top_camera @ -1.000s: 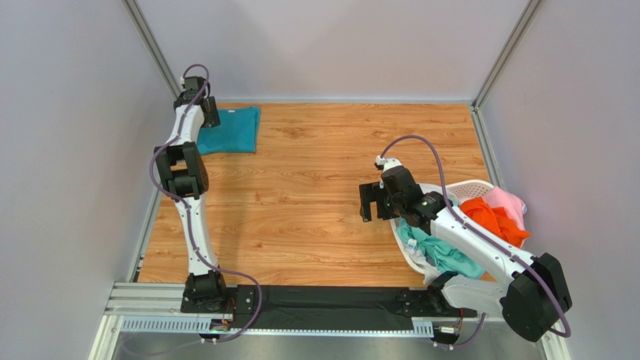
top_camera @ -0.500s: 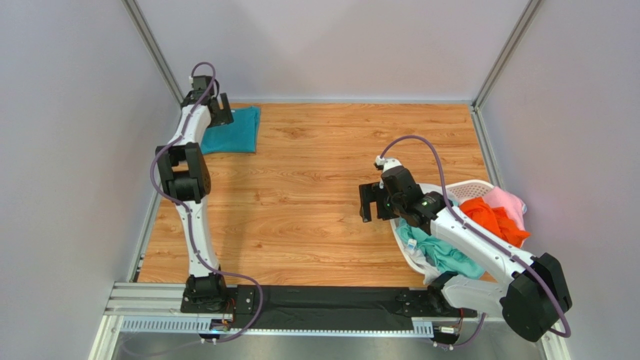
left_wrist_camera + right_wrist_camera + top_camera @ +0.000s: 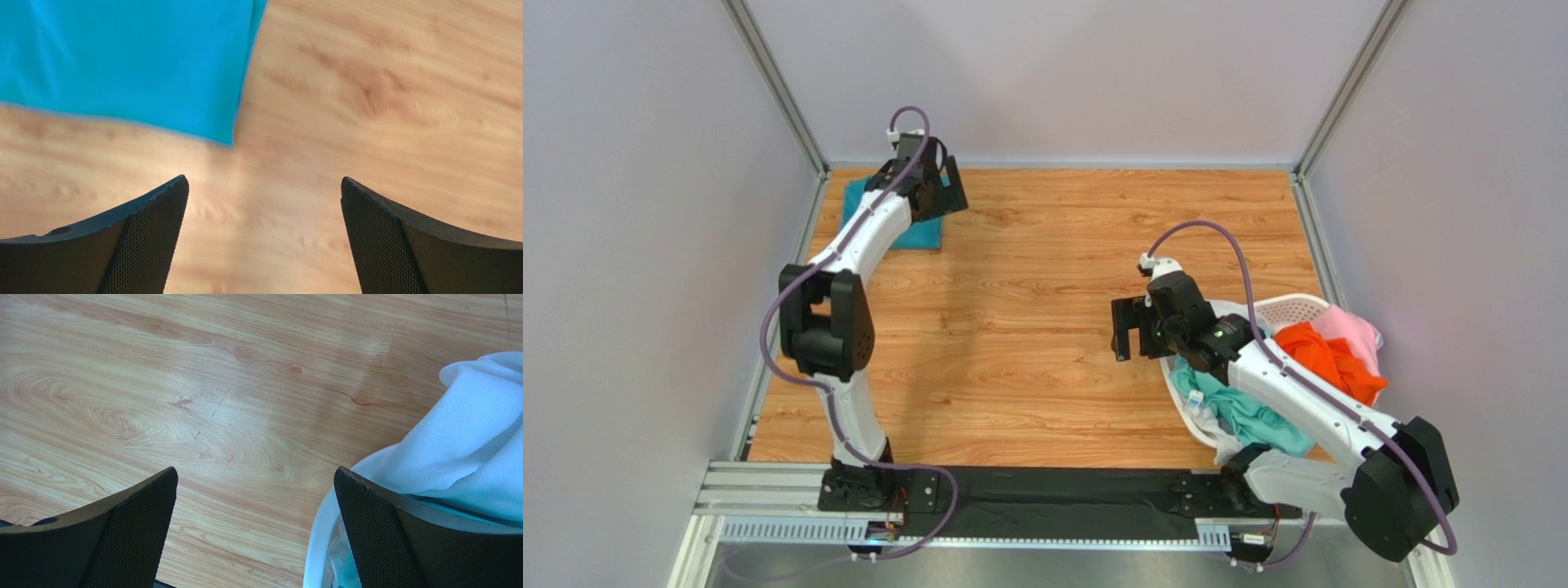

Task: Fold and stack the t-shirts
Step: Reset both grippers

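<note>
Teal t-shirt (image 3: 123,55) flat; left end effector (image 3: 264,184) spread wide nearby; right end effector (image 3: 256,473) spread beside basket (image 3: 316,539).

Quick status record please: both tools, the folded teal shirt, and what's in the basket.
left tool: open, empty, above bare table beside a corner of teal shirt
right tool: open, empty, near left rim of basket
teal shirt: folded flat, far left corner
basket contents: mint shirt, orange shirt, pink shirt, all crumpled
</note>
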`<state>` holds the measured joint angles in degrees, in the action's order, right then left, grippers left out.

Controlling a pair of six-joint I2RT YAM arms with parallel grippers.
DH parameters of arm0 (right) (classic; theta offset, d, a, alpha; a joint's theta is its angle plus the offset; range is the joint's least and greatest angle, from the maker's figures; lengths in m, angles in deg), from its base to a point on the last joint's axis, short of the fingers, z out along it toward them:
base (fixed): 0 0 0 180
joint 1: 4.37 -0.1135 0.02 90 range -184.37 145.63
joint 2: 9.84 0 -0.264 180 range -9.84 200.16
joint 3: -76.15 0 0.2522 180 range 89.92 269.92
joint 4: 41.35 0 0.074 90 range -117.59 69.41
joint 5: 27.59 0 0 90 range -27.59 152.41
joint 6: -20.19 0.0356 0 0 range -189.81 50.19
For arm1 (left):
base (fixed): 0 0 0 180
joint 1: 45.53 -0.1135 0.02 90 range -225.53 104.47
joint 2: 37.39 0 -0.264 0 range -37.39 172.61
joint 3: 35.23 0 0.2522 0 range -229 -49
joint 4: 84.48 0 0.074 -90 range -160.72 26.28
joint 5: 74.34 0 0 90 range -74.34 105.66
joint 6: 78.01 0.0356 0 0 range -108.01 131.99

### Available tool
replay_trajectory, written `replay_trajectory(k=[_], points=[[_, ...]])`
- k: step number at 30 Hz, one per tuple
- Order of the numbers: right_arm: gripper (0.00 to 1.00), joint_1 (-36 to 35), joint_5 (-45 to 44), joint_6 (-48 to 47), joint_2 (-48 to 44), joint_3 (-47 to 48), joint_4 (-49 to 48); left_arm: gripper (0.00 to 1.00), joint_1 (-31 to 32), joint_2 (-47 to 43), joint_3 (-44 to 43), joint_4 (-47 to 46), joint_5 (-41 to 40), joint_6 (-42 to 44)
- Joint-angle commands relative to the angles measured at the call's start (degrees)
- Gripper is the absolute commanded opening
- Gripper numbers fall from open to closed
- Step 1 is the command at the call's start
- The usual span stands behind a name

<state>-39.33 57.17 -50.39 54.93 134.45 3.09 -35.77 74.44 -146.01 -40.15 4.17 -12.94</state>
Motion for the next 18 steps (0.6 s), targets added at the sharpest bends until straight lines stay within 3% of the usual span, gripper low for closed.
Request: replay_trajectory(k=[1, 6, 9, 12, 18], points=[[1.00, 0.25, -2.32, 1.85, -0.96, -0.32, -2.02, 1.00, 3.94, -11.06, 8.48, 1.51, -2.31, -7.67], [1.00, 0.42, -6.36, 4.22, -5.17, -1.11, -2.02, 1.00, 10.62, -25.50, 28.06, -0.95, -3.19, -9.35], [1.00, 0.33, -8.39, 6.33, -8.77, -2.08, -2.11, 1.00, 18.86, -34.81, 35.98, 0.45, -7.05, -9.26], [1.00, 0.33, -8.83, 7.21, -12.63, -3.92, -3.34, 1.00, 22.75, -43.52, 41.70, 2.48, -9.26, -11.19], [1.00, 0.24, -9.35, 8.18, -18.18, -4.89, -3.61, 1.00, 23.29, -56.80, 48.40, 5.02, -5.65, -13.66]])
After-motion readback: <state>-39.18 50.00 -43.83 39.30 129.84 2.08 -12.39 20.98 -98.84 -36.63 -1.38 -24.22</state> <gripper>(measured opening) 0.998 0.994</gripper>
